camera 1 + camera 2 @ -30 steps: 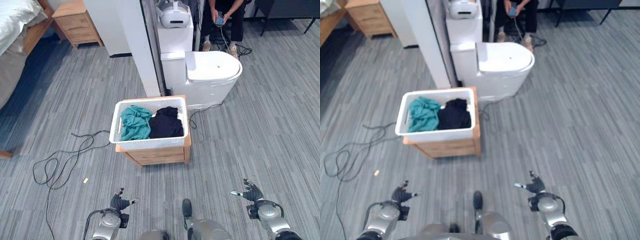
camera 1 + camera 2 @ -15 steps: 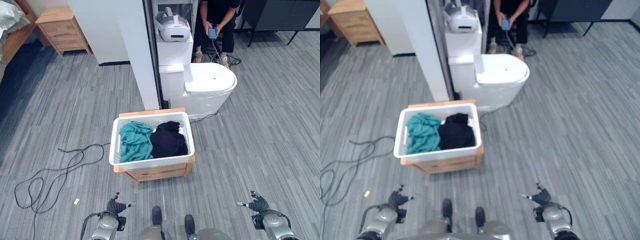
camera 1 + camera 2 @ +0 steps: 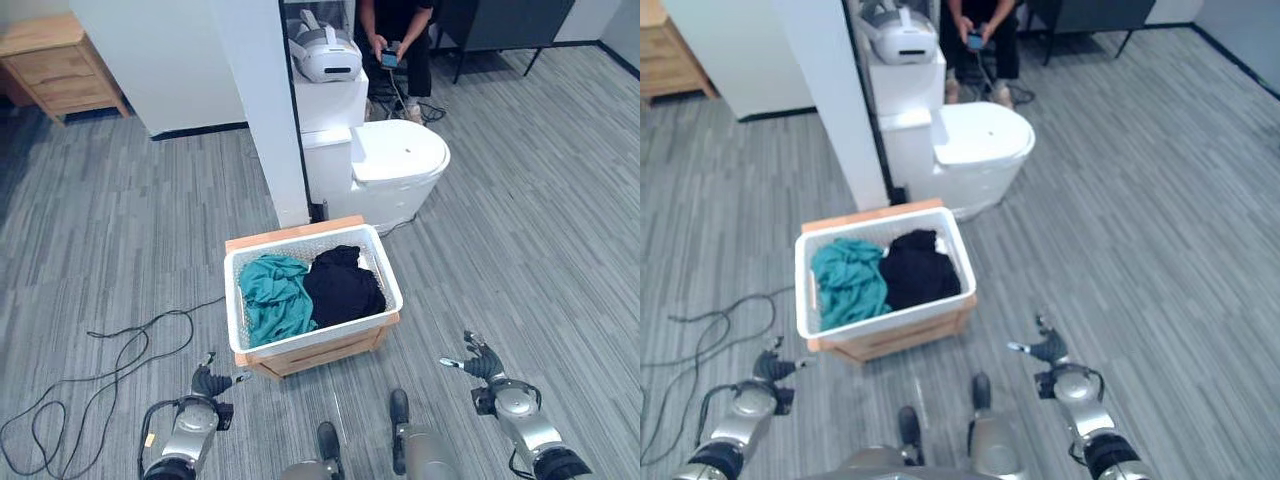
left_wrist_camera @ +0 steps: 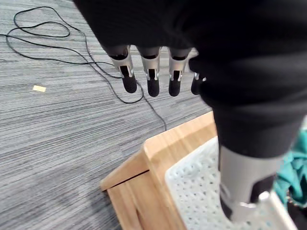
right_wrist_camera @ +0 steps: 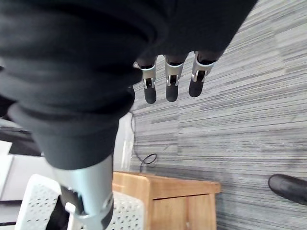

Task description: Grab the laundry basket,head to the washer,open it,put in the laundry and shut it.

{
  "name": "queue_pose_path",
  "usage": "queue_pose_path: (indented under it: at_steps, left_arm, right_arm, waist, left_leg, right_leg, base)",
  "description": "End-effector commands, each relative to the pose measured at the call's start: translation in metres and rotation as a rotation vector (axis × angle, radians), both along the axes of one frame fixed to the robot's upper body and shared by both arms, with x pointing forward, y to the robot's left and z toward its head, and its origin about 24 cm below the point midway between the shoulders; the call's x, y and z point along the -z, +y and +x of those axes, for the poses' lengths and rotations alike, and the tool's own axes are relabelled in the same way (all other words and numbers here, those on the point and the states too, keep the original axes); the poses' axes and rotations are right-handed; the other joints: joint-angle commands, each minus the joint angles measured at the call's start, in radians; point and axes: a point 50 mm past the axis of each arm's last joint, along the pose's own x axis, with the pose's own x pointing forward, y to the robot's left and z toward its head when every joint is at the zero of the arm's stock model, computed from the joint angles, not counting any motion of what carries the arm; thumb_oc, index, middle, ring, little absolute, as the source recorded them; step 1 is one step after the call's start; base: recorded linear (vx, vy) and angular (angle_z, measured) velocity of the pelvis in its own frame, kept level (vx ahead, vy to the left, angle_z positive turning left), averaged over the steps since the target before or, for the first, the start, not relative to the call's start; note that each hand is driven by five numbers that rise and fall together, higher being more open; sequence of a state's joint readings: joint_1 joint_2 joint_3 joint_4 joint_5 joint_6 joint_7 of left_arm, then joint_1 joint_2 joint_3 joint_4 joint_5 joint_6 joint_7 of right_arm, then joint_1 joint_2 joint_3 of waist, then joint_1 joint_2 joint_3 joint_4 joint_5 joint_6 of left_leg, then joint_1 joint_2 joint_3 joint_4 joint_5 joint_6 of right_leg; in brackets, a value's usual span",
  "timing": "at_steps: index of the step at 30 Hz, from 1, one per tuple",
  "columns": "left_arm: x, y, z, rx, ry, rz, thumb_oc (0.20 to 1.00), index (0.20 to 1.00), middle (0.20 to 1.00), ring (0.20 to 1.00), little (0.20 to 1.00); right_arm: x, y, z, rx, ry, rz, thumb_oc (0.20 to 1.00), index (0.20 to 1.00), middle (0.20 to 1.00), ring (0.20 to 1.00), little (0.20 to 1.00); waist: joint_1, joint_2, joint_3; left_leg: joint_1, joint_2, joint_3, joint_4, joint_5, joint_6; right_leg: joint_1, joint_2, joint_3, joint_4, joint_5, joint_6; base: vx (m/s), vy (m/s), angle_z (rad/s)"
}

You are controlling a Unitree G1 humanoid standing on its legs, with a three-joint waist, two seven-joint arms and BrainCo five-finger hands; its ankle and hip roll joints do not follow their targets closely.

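Observation:
A white perforated laundry basket (image 3: 385,264) rests on a low wooden stand (image 3: 318,356) on the grey floor. It holds a teal garment (image 3: 275,297) on its left side and a black garment (image 3: 343,285) on its right. My left hand (image 3: 208,383) hangs low, short of the stand's left front corner, its fingers (image 4: 151,81) straight and holding nothing. Off the stand's right front corner my right hand (image 3: 478,362) is open too, fingers (image 5: 169,81) relaxed over bare floor. Beyond the basket stands a white toilet (image 3: 398,165) with its lid shut.
A white pillar (image 3: 262,110) rises behind the basket's left side. A person (image 3: 392,40) sits behind the toilet with a phone. A white headset (image 3: 322,55) lies on the cabinet beside them. A black cable (image 3: 95,370) loops on the floor at left, and a wooden nightstand (image 3: 52,62) stands far left.
The camera has moved forward and turned, so the basket and toilet sit nearer and the bed has left the view. Both hands stay low and open.

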State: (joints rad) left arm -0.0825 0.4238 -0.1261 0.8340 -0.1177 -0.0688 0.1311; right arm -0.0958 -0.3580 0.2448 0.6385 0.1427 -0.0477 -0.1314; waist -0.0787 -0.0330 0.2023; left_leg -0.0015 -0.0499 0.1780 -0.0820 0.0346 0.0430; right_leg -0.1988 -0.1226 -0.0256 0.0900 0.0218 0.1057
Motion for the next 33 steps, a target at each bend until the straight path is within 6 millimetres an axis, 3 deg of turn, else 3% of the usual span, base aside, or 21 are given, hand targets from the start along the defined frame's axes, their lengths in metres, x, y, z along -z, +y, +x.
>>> queue_pose_path:
  at_steps: [1, 8, 10, 11, 13, 16, 20, 23, 24, 25, 26, 33]
  left_arm:
    - [-0.015, 0.018, 0.008, -0.075, -0.087, 0.043, 1.000, 1.000, 1.000, 1.000, 1.000]
    - [-0.028, 0.023, 0.036, -0.100, -0.105, 0.112, 1.000, 1.000, 1.000, 1.000, 1.000]
    - [-0.046, 0.030, 0.059, -0.132, -0.146, 0.159, 1.000, 1.000, 1.000, 1.000, 1.000]
    - [-0.047, 0.030, 0.059, -0.132, -0.147, 0.159, 1.000, 1.000, 1.000, 1.000, 1.000]
    - [-0.072, 0.038, 0.084, -0.134, -0.200, 0.215, 1.000, 1.000, 1.000, 1.000, 1.000]
    - [-0.087, 0.042, 0.097, -0.102, -0.202, 0.284, 1.000, 1.000, 1.000, 1.000, 1.000]
    - [-0.107, 0.028, 0.123, -0.040, -0.228, 0.319, 1.000, 1.000, 1.000, 1.000, 1.000]
    - [-0.101, 0.020, 0.124, -0.025, -0.201, 0.312, 1.000, 1.000, 1.000, 1.000, 1.000]
    - [-0.088, 0.014, 0.118, -0.013, -0.165, 0.296, 0.416, 0.416, 0.416, 0.416, 0.416]
    - [-0.088, 0.014, 0.118, -0.013, -0.165, 0.296, 0.200, 0.200, 0.200, 0.200, 0.200]
    - [-0.083, 0.013, 0.114, -0.013, -0.156, 0.284, 0.200, 0.200, 0.200, 0.200, 0.200]
    - [-0.063, -0.003, 0.101, -0.024, -0.180, 0.158, 0.200, 0.200, 0.200, 0.200, 0.200]
  right_arm:
    - [-0.026, 0.002, 0.030, 0.011, -0.137, 0.014, 1.000, 1.000, 1.000, 1.000, 1.000]
    - [-0.042, 0.027, 0.061, -0.038, -0.184, 0.031, 1.000, 1.000, 1.000, 1.000, 1.000]
    - [-0.056, 0.047, 0.085, -0.046, -0.217, 0.043, 1.000, 1.000, 1.000, 1.000, 1.000]
    - [-0.056, 0.047, 0.085, -0.046, -0.217, 0.043, 1.000, 1.000, 1.000, 1.000, 1.000]
    - [-0.068, 0.050, 0.103, -0.037, -0.226, 0.009, 1.000, 1.000, 1.000, 1.000, 1.000]
    - [-0.079, 0.055, 0.117, -0.057, -0.230, -0.036, 1.000, 1.000, 1.000, 1.000, 1.000]
    - [-0.108, 0.066, 0.143, -0.098, -0.263, -0.127, 1.000, 1.000, 1.000, 1.000, 1.000]
    - [-0.119, 0.070, 0.150, -0.105, -0.278, -0.152, 1.000, 1.000, 1.000, 1.000, 1.000]
    - [-0.122, 0.074, 0.152, -0.118, -0.283, -0.157, 0.420, 0.420, 0.420, 0.420, 0.420]
    - [-0.122, 0.074, 0.152, -0.118, -0.283, -0.157, 0.231, 0.231, 0.231, 0.231, 0.231]
    - [-0.121, 0.073, 0.151, -0.122, -0.283, -0.160, 0.200, 0.200, 0.200, 0.200, 0.200]
    - [-0.110, 0.067, 0.141, -0.106, -0.290, -0.091, 0.200, 0.200, 0.200, 0.200, 0.200]
  waist:
    - [0.028, -0.013, -0.027]
    - [0.046, -0.002, -0.024]
    - [0.056, 0.003, 0.001]
    - [0.056, 0.002, 0.001]
    - [0.063, 0.003, 0.027]
    - [0.068, 0.002, 0.057]
    - [0.080, 0.003, 0.086]
    - [0.084, 0.003, 0.100]
    - [0.090, 0.002, 0.108]
    - [0.090, 0.002, 0.108]
    - [0.091, 0.001, 0.108]
    - [0.095, -0.007, 0.107]
  left_leg:
    - [-0.020, 0.023, -0.013, 0.153, -0.148, -0.049]
    - [-0.055, 0.037, -0.019, 0.083, -0.097, -0.065]
    - [-0.129, 0.047, -0.021, 0.061, -0.062, -0.074]
    - [-0.131, 0.047, -0.020, 0.061, -0.061, -0.074]
    - [-0.187, 0.053, -0.026, 0.061, -0.038, -0.082]
    - [-0.223, 0.054, -0.032, 0.062, -0.020, -0.086]
    - [-0.270, 0.057, -0.052, 0.051, 0.012, -0.095]
    - [-0.279, 0.057, -0.058, 0.044, 0.021, -0.097]
    - [-0.283, 0.057, -0.062, 0.041, 0.023, -0.098]
    - [-0.283, 0.057, -0.062, 0.041, 0.023, -0.098]
    - [-0.281, 0.056, -0.064, 0.039, 0.023, -0.098]
    - [-0.262, 0.056, -0.069, 0.035, 0.018, -0.099]
  right_leg:
    - [0.073, 0.007, -0.013, -0.046, -0.030, 0.035]
    - [0.061, 0.016, -0.033, -0.118, -0.007, 0.032]
    - [-0.015, 0.024, -0.031, -0.120, 0.010, 0.032]
    - [-0.016, 0.024, -0.030, -0.119, 0.010, 0.032]
    - [-0.070, 0.028, -0.029, -0.110, 0.022, 0.031]
    - [-0.106, 0.031, -0.027, -0.100, 0.032, 0.029]
    - [-0.155, 0.034, -0.019, -0.090, 0.040, 0.027]
    - [-0.169, 0.037, -0.015, -0.085, 0.039, 0.024]
    - [-0.173, 0.039, -0.011, -0.080, 0.037, 0.022]
    - [-0.173, 0.039, -0.011, -0.080, 0.037, 0.022]
    - [-0.173, 0.040, -0.009, -0.080, 0.036, 0.020]
    - [-0.152, 0.046, -0.007, -0.087, 0.026, 0.016]
  base:
    - [0.12, -0.078, 0.31]
    - [-0.03, -0.074, 0.08]
    - [-0.18, -0.054, -0.01]
    - [-0.13, -0.048, -0.07]
    - [-0.10, -0.044, 0.03]
    - [-0.04, -0.043, 0.02]
    - [0.03, -0.051, -0.04]
    - [0.04, -0.039, 0.03]
    - [0.00, 0.000, 0.00]
    - [0.03, -0.035, 0.02]
    - [0.03, -0.038, 0.04]
    - [0.02, -0.038, 0.10]
